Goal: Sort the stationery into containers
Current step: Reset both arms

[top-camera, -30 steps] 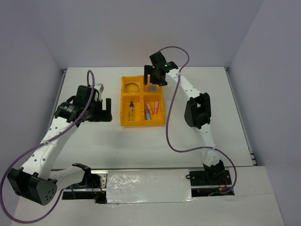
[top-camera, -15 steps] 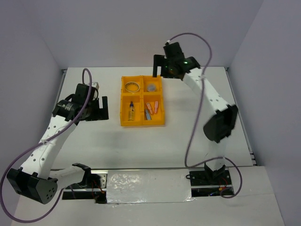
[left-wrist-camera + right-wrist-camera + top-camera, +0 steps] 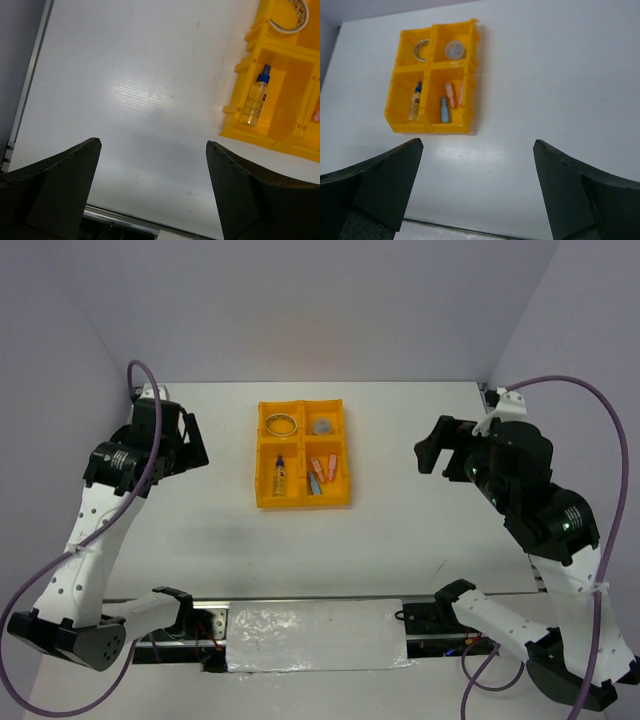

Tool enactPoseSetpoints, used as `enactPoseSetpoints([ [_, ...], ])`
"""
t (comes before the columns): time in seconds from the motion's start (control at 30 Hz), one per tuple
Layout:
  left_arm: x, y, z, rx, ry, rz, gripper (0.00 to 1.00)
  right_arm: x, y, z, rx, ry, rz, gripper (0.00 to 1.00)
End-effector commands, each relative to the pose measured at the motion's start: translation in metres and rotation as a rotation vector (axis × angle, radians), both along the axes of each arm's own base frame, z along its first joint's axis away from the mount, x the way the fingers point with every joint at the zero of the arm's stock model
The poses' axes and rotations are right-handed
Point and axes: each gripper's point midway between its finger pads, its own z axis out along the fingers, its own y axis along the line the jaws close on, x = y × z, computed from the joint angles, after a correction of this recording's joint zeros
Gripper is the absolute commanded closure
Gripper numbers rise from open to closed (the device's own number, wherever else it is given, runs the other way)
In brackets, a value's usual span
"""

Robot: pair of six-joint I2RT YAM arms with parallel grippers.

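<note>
At the left of the desk, the left gripper is held above the bare surface, well apart from the tray. Its fingers are spread wide, and nothing is pinched between them. In the left wrist view, the tray's left side is seen beyond the right-hand finger.

The orange-yellow tray is set at the middle of the desk, towards the far side, and is divided into four compartments. All of the stationery is found inside it. The beige tape ring is laid flat in the far left compartment. The clear bottle with the blue cap is laid on its side in the near left compartment, with the cap towards the far edge. The small clear-grey round roll is held in the far right compartment. In the near right compartment, the two pink sticks are laid side by side, and the light-blue stick is placed just beside them, on their left.

At the right, the right gripper is raised over the desk, well apart from the tray. Its fingers are likewise spread, and nothing is held. The whole tray is seen between them in the right wrist view.
</note>
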Motion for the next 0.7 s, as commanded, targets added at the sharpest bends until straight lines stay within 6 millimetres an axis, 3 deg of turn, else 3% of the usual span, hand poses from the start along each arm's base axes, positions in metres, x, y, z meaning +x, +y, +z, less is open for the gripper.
enactPoseSetpoints([
  [0.0, -0.008, 0.015, 0.017, 0.026, -0.087, 0.051, 0.01, -0.024, -0.021, -0.024, -0.057, 0.084, -0.051, 0.00],
  [0.13, -0.017, 0.015, 0.012, -0.016, -0.128, 0.074, 0.01, -0.044, -0.044, -0.021, -0.091, 0.065, -0.108, 0.00],
  [0.23, -0.024, 0.012, -0.001, -0.028, -0.097, 0.059, 0.01, -0.054, -0.050, -0.019, -0.088, 0.053, -0.114, 0.00],
  [0.4, -0.032, 0.018, -0.006, -0.009, -0.083, 0.082, 0.01, -0.061, -0.050, -0.024, -0.074, 0.062, -0.104, 0.00],
  [0.67, -0.030, 0.023, 0.000, 0.016, -0.097, 0.092, 0.01, -0.049, -0.038, -0.020, -0.047, 0.049, -0.074, 0.00],
])
